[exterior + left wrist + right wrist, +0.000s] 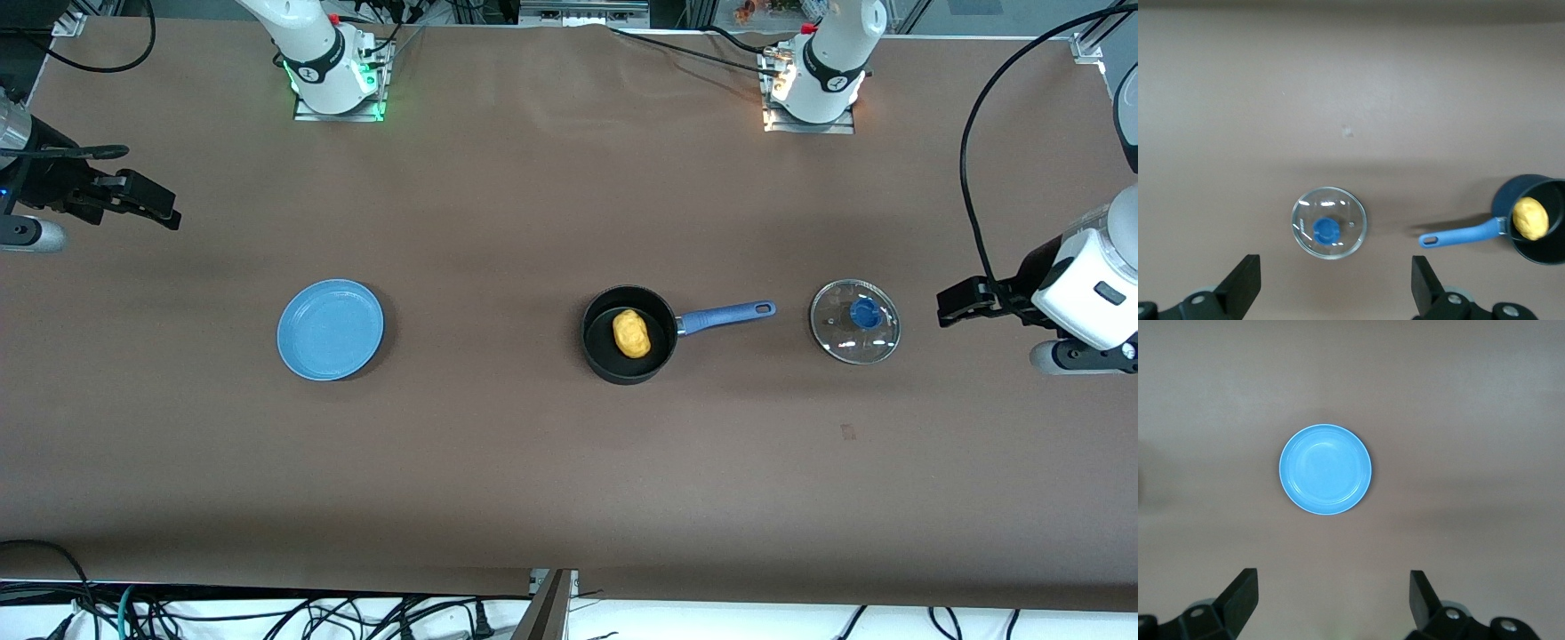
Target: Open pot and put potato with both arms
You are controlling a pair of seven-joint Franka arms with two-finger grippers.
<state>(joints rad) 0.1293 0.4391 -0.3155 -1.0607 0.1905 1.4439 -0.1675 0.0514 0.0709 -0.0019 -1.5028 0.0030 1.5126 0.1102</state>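
Potato point(631, 333) in pot point(602, 356) — lid point(854, 321) and plate point(330, 329) flank it; both tools spread apart, raised.

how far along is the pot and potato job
It looks done: the lid lies on the table beside the pot, toward the left arm's end, and the potato sits inside. Nothing is in hand; the left gripper and right gripper are open and empty.
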